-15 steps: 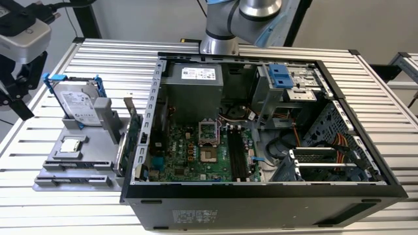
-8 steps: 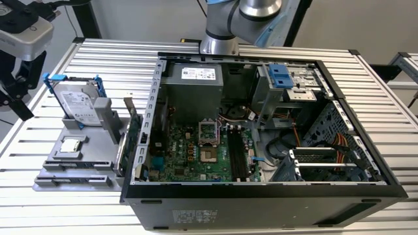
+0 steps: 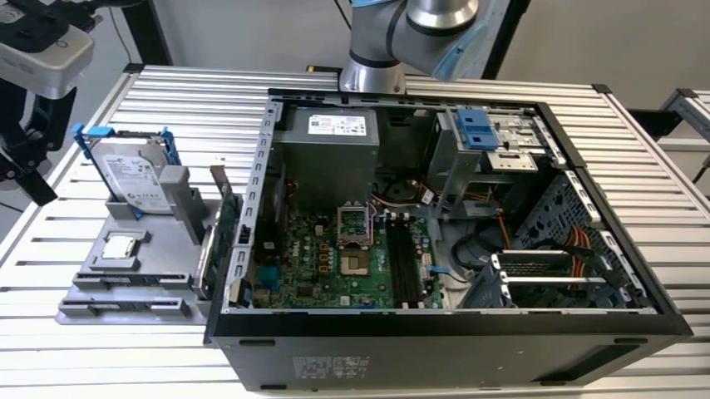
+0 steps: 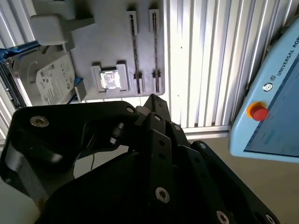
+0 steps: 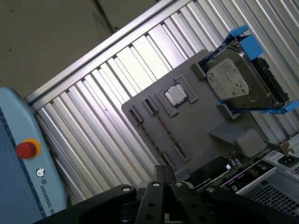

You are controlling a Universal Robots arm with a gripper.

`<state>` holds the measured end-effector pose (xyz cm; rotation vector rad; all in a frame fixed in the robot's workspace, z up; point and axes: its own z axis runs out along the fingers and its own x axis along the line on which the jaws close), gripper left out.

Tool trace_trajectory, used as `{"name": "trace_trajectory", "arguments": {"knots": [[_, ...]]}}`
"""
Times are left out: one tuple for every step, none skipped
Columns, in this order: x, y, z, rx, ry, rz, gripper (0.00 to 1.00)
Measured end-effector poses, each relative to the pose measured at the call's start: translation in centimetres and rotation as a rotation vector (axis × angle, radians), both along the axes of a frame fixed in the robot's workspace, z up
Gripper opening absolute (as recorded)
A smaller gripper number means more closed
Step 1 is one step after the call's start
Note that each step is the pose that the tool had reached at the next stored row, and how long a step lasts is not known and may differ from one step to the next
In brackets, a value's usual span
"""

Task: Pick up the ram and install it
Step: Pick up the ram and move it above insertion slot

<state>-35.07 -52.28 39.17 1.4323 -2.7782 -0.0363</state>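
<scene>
Two fingers (image 5: pixel 159 179) of the end effector (image 5: pixel 163 172) lie together in the first wrist view, and nothing is seen between them. It hangs at the exterior view's left, by the edge of the ribbed surface (image 3: pixel 621 133), well apart from the open computer case (image 3: pixel 444 349). Near it stands a gray fixture (image 3: pixel 166 287) with a hard drive (image 3: pixel 131 170) and a processor chip (image 3: pixel 120 247). Where the ram is, I cannot tell; the black slots (image 3: pixel 401 262) on the motherboard (image 3: pixel 322 266) are too dark to judge.

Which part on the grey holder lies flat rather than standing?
The square processor chip, flat in its recess; the hard drive stands upright in its blue frame.
</scene>
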Motion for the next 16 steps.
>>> {"name": "trace_trajectory", "arguments": {"knots": [[0.00, 0.00, 0.00, -0.0005, 0.0000, 0.008, 0.00], [0.00, 0.00, 0.00, -0.0010, 0.0000, 0.015, 0.00], [0.00, 0.00, 0.00, -0.0013, 0.0000, 0.021, 0.00], [0.00, 0.00, 0.00, -0.0018, 0.0000, 0.029, 0.00], [0.00, 0.01, 0.00, -0.0024, -0.0001, 0.037, 0.00], [0.00, 0.01, 0.00, -0.0031, 0.0000, 0.044, 0.00], [0.00, 0.01, 0.00, -0.0037, 0.0000, 0.052, 0.00], [0.00, 0.01, 0.00, -0.0043, 0.0000, 0.060, 0.00], [0.00, 0.02, 0.00, -0.0047, 0.0000, 0.069, 0.00], [0.00, 0.02, 0.00, -0.0052, 0.0001, 0.080, 0.00], [0.00, 0.03, 0.00, -0.0054, 0.0001, 0.090, 0.00], [0.00, 0.04, 0.00, -0.0055, 0.0000, 0.101, 0.00], [0.00, 0.04, 0.00, -0.0056, -0.0001, 0.112, 0.00], [0.00, 0.05, 0.00, -0.0057, -0.0001, 0.123, 0.00], [0.00, 0.06, 0.00, -0.0060, -0.0001, 0.133, 0.00], [0.00, 0.09, 0.00, -0.0079, -0.0001, 0.177, 0.00]]}}
